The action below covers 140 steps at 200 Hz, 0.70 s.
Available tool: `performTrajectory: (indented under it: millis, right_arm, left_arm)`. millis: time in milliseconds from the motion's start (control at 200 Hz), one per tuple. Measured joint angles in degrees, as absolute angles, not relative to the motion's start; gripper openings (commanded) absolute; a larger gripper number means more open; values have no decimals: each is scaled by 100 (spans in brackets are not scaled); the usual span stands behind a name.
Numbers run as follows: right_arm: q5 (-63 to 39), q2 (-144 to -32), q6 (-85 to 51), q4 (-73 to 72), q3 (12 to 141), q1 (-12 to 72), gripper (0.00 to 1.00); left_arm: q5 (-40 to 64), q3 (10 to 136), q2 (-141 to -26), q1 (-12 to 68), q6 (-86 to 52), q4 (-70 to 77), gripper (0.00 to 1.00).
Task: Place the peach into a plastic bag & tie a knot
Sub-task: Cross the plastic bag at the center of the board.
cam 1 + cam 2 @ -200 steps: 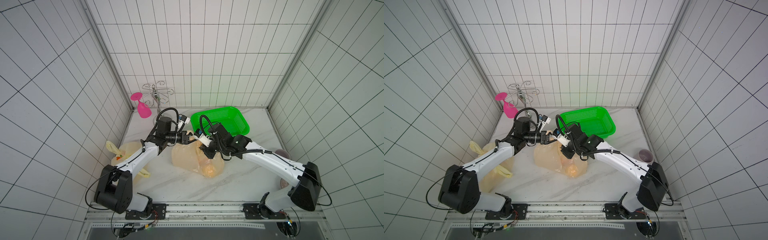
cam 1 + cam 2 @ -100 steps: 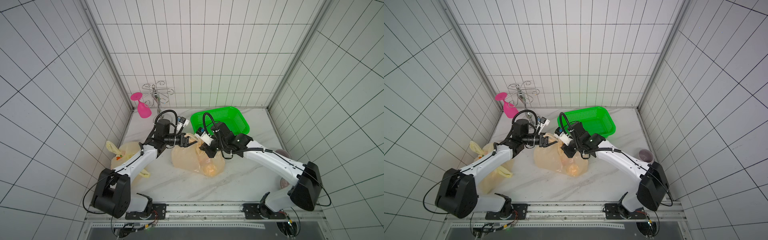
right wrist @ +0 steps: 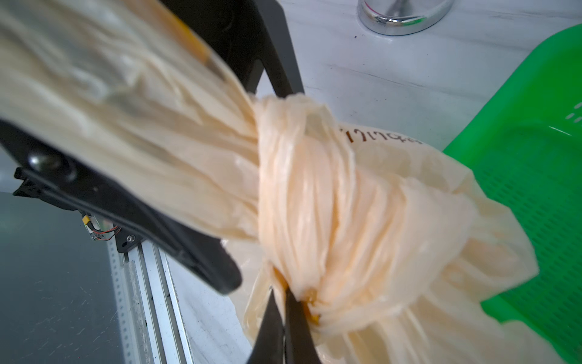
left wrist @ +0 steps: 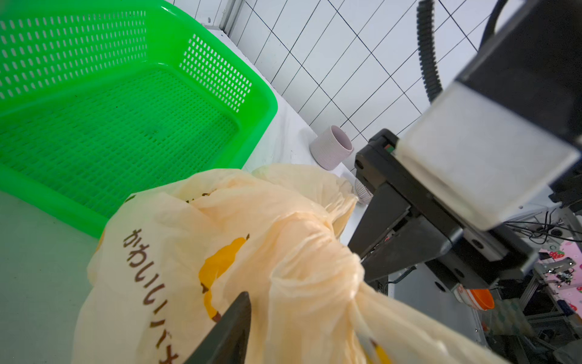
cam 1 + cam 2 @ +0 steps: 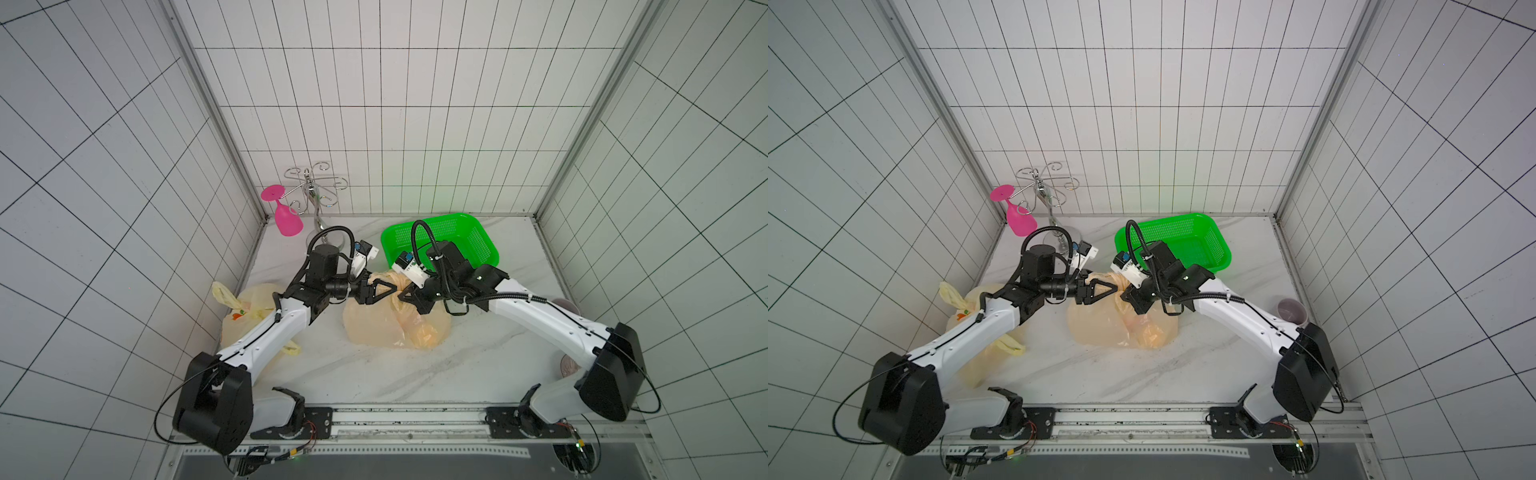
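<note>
The peach-coloured plastic bag (image 5: 376, 328) lies mid-table, and the peach (image 5: 426, 336) shows as an orange blob through its right side. A knot (image 3: 299, 189) is twisted into the bag's neck and also shows in the left wrist view (image 4: 315, 261). My left gripper (image 5: 388, 289) is open at the knot's left. Its fingers (image 3: 195, 252) stand wide apart, with a loose strand of the bag running between them. My right gripper (image 3: 285, 302) is shut on bag plastic just under the knot, and in a top view it sits right of the neck (image 5: 405, 296).
A green basket (image 5: 478, 237) stands empty behind the right arm. A pink glass (image 5: 286, 220) hangs on a wire rack (image 5: 316, 187) at the back left. A second filled bag (image 5: 249, 307) lies under the left arm. A lilac cup (image 5: 1292, 311) stands by the right wall.
The left jaws have spread wider, leaving the bag strand loose between them. The right gripper stays shut on the bag and has hardly moved.
</note>
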State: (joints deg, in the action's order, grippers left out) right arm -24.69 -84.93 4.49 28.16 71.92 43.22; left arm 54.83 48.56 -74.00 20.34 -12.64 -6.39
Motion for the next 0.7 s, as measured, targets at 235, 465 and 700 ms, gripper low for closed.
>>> performTrajectory:
  millis: [235,465,700]
  right_arm:
    - [-2451,-8560,515,2834,7192,4390,0]
    - [-2427,-8580,550,2873,7192,4466,0]
    - [-2397,-8569,550,2873,7181,4462,7]
  left_arm:
    - [5533,4930,-7463,2086,-1559,-408,56]
    - [5524,5164,-7835,2086,-1772,-427,28]
    - [5443,5258,-7824,2095,-1597,-703,0]
